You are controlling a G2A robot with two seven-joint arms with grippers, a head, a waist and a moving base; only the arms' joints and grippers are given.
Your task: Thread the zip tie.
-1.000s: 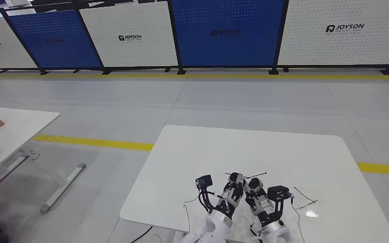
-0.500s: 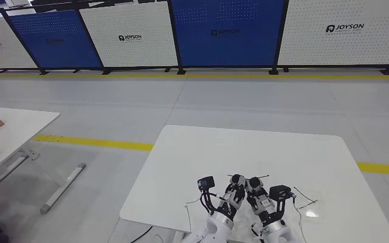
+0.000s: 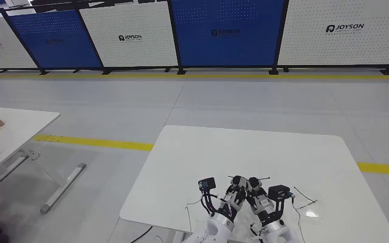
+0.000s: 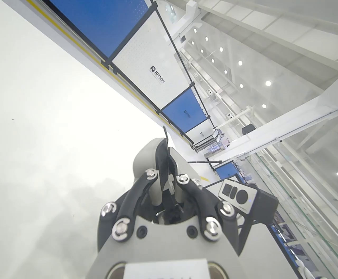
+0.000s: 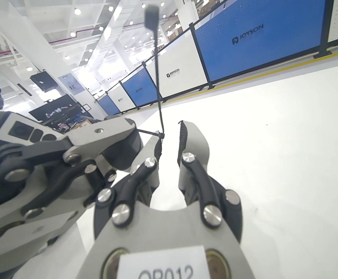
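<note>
Lining-up stage I reckon: left gripper [image 4: 167, 148] clamps the zip tie [image 5: 158, 79], right gripper [image 5: 171, 134] sits right beside it and next must catch the head [image 5: 151, 12].

Bright, even light all round: rows of ceiling lamps [image 4: 268, 83] high above & beyond the left pincer [image 4: 167, 148] burn as small white spots, and the white table [image 4: 52, 92] ahead of it is washed near blank by glare. Over at the right pincer [image 5: 171, 132], same story, tabletop ahead glows w/ hardly any shading, while the zip tie [image 5: 158, 79] rising just by its tips reads as a dark silhouette vs the lit ceiling. Both wrist cams bend straight lines hard twd the edges, so the panel fence [image 5: 237, 52] beyond the pincers curves & leans; from the top cam the light round both pincers is flat & soft.
</note>
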